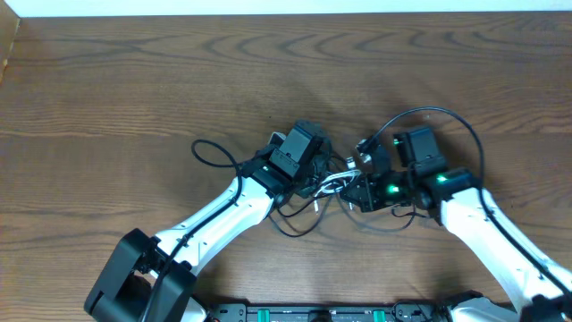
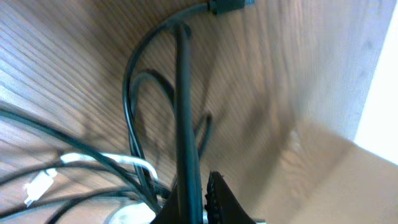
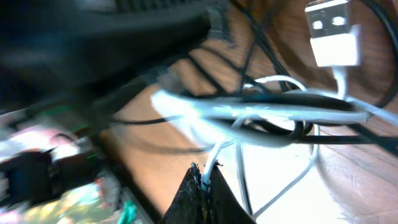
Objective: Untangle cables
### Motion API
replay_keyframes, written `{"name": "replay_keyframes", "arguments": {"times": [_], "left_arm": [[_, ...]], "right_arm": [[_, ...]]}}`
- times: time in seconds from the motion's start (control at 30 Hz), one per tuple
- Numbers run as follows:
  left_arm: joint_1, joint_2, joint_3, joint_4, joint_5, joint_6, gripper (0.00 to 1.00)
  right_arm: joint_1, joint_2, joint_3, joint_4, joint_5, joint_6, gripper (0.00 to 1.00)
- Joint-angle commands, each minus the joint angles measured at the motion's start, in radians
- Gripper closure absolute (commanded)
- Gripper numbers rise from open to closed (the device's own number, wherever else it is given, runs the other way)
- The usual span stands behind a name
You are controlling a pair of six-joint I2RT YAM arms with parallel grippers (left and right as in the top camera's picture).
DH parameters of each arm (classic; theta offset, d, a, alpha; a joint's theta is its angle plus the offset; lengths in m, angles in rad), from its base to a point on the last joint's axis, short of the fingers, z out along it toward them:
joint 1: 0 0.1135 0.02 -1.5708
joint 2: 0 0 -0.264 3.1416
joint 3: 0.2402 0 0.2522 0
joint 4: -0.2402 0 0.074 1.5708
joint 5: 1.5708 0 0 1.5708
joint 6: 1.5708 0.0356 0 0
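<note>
My right gripper is pinched together on the white cable. My left gripper is clamped on a black cable (so it looks). The cables knot mid-table, between my wrists. I'm mid-separation, I judge; next I should draw the two apart gently. Both forearms angle in from the near edge.

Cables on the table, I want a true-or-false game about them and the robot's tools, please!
1. The white cable ends in a flat plug. True.
2. The cables lie in neat straight rows. False: they cross in a tangle between the two tools.
3. The left tool is shut on a black cable. True.
4. The right tool is wide open. False: it is shut on the white cable.
5. The table is glass. False: it is brown wood.
</note>
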Motion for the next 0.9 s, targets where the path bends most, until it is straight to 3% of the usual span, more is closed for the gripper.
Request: {"name": "replay_keyframes", "arguments": {"times": [0.0,0.43,0.7,0.8,0.87], "left_arm": [[0.022,-0.022,0.005,-0.057,-0.156,0.078,0.92],[0.107,-0.022,0.005,-0.085,-0.164,0.079,0.92],[0.106,-0.022,0.005,-0.109,-0.164,0.090,0.92],[0.107,-0.022,0.005,-0.116,-0.164,0.169,0.92],[0.107,-0.022,0.005,-0.116,-0.164,0.284,0.92]], "right_arm": [[-0.074,-0.110,0.006,-0.017,-0.285,-0.124,0.99],[-0.389,-0.447,0.005,-0.070,-0.331,-0.140,0.99],[-0.418,-0.485,0.005,-0.063,-0.301,-0.111,0.99],[-0.431,-0.485,0.007,-0.062,-0.185,-0.111,0.99],[-0.459,-0.487,0.008,-0.062,-0.164,-0.110,0.99]]}}
